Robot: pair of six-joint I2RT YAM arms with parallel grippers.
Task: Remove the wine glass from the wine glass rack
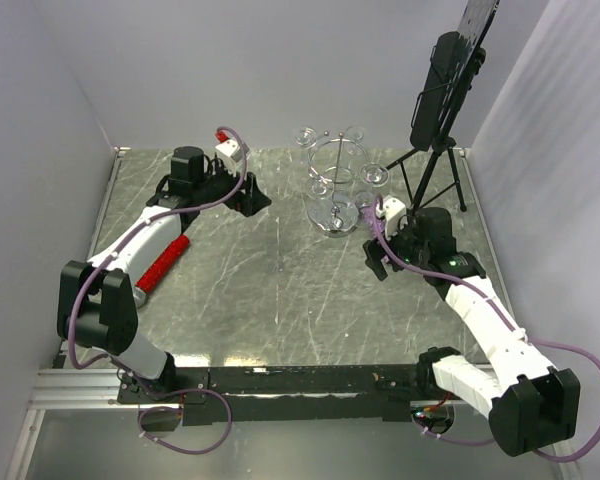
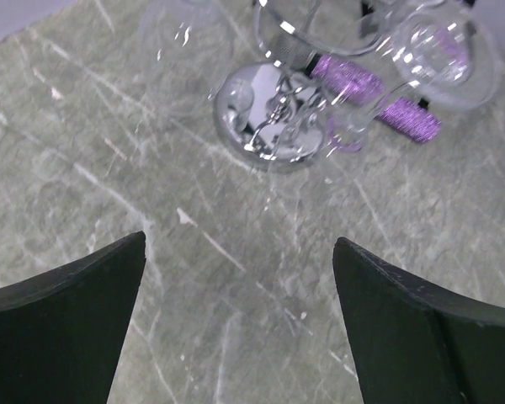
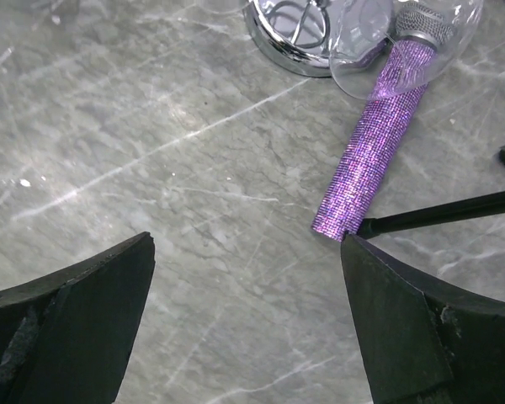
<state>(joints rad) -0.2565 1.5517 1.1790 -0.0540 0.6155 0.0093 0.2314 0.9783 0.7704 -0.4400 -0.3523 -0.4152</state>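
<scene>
Wine glass hangs on wine glass rack, upper centre of top view. Your left gripper and right gripper gape wide, empty. Risk: you clip neighbouring glass or tip rack.

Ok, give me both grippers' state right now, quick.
Left gripper: open, holding nothing.
Right gripper: open, holding nothing.

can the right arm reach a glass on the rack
Probably yes: the open right gripper faces the wine glass rack, a wine glass hangs on its near side, with a purple microphone and a black stand close by.
</scene>
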